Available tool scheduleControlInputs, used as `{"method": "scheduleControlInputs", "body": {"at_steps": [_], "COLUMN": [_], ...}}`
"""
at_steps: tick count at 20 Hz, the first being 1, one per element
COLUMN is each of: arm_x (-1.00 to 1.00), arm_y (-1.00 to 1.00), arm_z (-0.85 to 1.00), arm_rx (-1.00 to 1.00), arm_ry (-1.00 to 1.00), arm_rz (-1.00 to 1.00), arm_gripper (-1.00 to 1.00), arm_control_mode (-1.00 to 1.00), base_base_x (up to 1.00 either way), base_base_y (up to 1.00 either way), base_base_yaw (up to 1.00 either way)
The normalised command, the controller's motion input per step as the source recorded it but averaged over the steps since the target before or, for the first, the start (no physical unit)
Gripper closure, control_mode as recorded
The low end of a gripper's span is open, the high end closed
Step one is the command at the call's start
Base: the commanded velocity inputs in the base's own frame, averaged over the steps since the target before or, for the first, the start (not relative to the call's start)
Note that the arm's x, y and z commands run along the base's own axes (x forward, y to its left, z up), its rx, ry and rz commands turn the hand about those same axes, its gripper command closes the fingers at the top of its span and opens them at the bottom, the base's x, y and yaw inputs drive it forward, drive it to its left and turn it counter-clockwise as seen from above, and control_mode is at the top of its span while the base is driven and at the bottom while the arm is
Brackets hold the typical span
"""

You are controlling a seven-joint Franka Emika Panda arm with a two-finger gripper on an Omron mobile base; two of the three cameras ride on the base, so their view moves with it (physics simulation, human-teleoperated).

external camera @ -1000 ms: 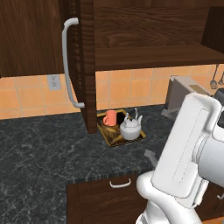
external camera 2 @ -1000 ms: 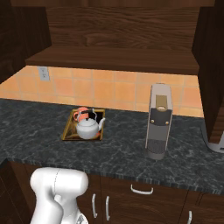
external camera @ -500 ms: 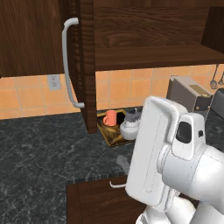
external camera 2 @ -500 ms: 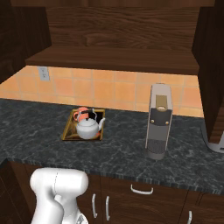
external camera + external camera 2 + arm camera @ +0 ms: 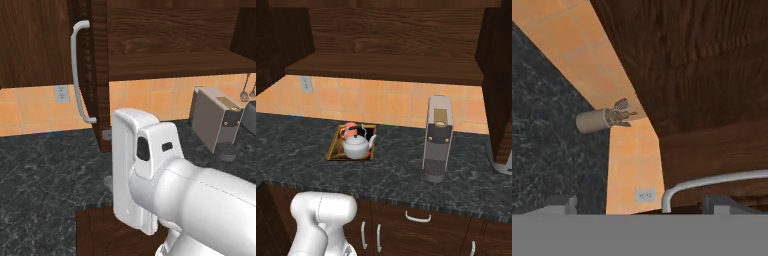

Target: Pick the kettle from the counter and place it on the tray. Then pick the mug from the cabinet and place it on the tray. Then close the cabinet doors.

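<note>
In the right base view the kettle (image 5: 358, 146) and the orange mug (image 5: 348, 130) both sit on the gold-rimmed tray (image 5: 332, 153), the mug at about 11 o'clock from the kettle and just behind it. The tray lies on the dark marbled countertop (image 5: 296, 145), with a grey coffee machine (image 5: 437, 139) well apart at 3 o'clock. The cabinet (image 5: 386, 35) above stands open. In the hand view the hand (image 5: 643, 204) has its fingertips spread wide, holding nothing. A curved silver door handle (image 5: 712, 181) crosses just above them, at 1 o'clock, against the cabinet door (image 5: 712, 145). In the left base view the left door (image 5: 95, 75) stands edge-on, bar handle (image 5: 77, 70) outward.
</note>
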Motion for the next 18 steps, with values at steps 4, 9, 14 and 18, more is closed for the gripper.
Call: {"method": "scheduleControlInputs", "body": {"at_steps": [4, 9, 14, 18], "arm_x": [0.19, 0.37, 0.40, 0.48], "arm_y": [0.17, 0.08, 0.00, 0.02], "arm_z": [-0.09, -0.13, -0.16, -0.13], "arm_rx": [-0.08, -0.08, -0.03, -0.04], "arm_ry": [0.00, 0.00, 0.00, 0.00], "arm_rz": [-0.21, -0.18, -0.18, -0.13], "arm_gripper": [-1.00, -1.00, -1.00, -1.00], "arm_control_mode": [-1.00, -1.00, -1.00, -1.00], "base_base_x": [0.00, 0.00, 0.00, 0.00], "base_base_y": [0.00, 0.00, 0.00, 0.00], "base_base_yaw": [0.00, 0.00, 0.00, 0.00]}}
